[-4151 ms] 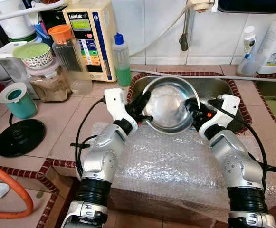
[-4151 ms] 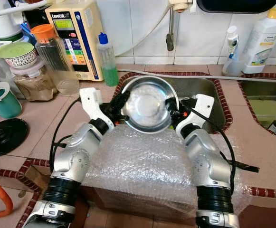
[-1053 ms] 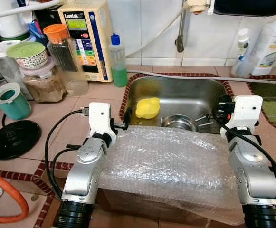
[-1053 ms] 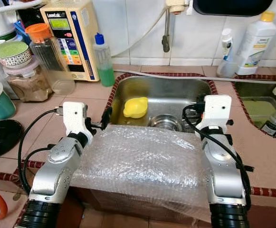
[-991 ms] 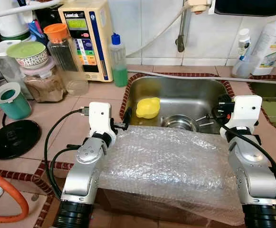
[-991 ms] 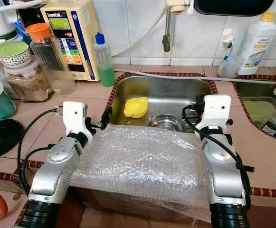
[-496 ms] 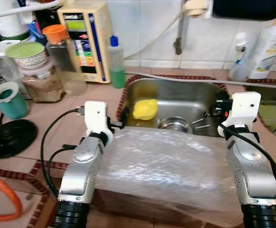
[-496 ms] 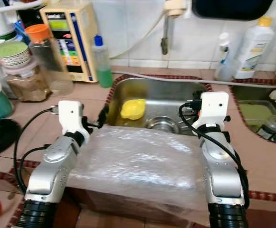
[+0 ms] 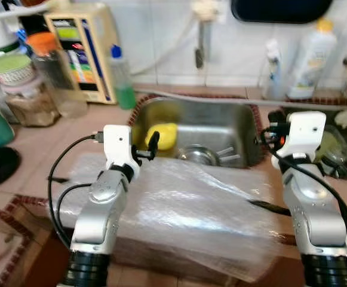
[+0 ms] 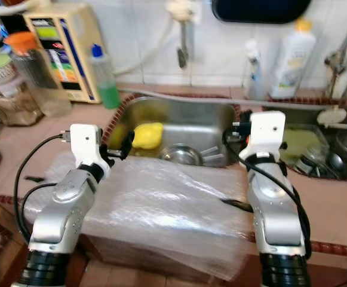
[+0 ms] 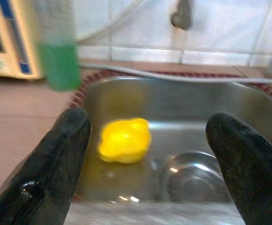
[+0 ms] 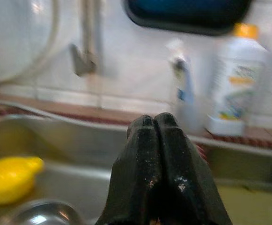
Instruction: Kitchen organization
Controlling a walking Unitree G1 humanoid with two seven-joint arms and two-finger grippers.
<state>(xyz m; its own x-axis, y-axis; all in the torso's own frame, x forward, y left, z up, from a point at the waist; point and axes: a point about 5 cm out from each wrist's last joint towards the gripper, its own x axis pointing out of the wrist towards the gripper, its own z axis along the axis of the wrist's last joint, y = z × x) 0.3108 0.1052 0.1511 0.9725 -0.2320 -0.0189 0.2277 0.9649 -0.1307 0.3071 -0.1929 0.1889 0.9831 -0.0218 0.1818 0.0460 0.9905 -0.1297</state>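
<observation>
Both hands empty now! The left hand (image 11: 147,154) hangs released at the sink's (image 9: 245,134) near rim, the steel bowl (image 9: 198,155) just beyond it beside the yellow cup (image 9: 160,135). The right hand (image 12: 160,136), clenched, has pulled back — bowl delivered, head swinging rightward.

- Left arm (image 9: 104,203), lower left of the head view: silver shell, ribbed black collar, white boxy wrist block, looping black cables.
- Right arm (image 9: 313,209), lower right: matching silver shell, white wrist block, black cable.
- Fingers (image 11: 51,178): thick, rounded, matte black.
</observation>
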